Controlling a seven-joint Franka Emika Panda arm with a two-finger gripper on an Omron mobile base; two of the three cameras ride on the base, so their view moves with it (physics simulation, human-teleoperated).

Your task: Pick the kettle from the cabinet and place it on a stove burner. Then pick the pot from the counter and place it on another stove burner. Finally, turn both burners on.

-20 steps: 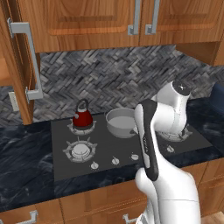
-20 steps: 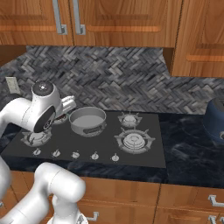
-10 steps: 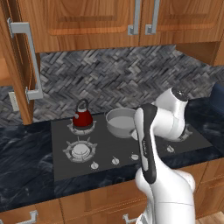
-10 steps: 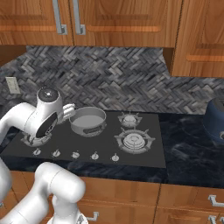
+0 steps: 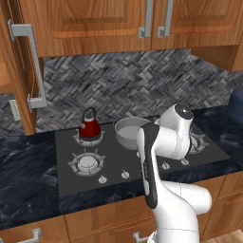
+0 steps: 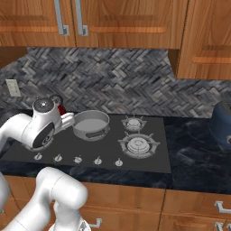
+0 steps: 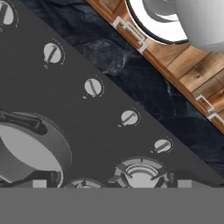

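The dark red kettle (image 5: 89, 126) stands on the back left burner of the cooktop (image 5: 137, 178). Beside it the grey steel pot (image 5: 130, 133) sits on the back middle burner, also seen in the right base view (image 6: 91, 125) and at the hand view's lower left (image 7: 27, 153). My gripper (image 7: 112, 183) is open with nothing between its fingers, and it hangs high above the cooktop, toward my side. A bare burner (image 7: 140, 173) lies far below and beyond it. The cabinet door (image 5: 21, 71) stands open at the far left.
Two free burners (image 6: 139, 145) lie on the cooktop's right side and one (image 5: 86, 163) at its front left. Black counter (image 6: 194, 151) flanks the cooktop. A dark blue rounded object (image 6: 222, 124) stands at the far right. Wooden drawers with handles (image 7: 131, 33) run below the counter edge.
The hand has come down and a little toward the cooktop's front, closer to the knobs. Its jaws have stayed open. Kettle and pot have not moved.
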